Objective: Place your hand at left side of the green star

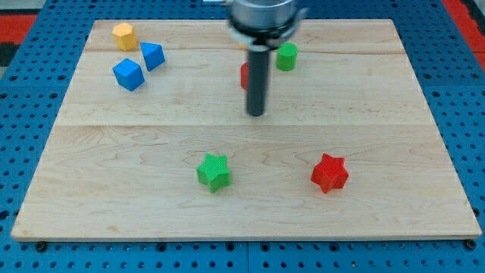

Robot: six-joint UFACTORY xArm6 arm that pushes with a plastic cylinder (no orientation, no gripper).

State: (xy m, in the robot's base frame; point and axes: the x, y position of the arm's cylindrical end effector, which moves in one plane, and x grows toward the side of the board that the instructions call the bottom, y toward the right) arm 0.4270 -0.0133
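Camera view: green star [214, 171] sits near-centre on the tabletop [114, 152]; my tip [257, 114], a bare rod end effector with nothing to open, stands farther right, still needing to reach the star's left.

No text, label, brand, number or sign can be read anywhere in this view. The wooden board [114, 129] beneath my tip [257, 114] shows only plain grain, and the blocks around the tip carry no markings that can be made out. The blue pegboard [30, 114] beyond the board, well away from the tip, bears only rows of holes.
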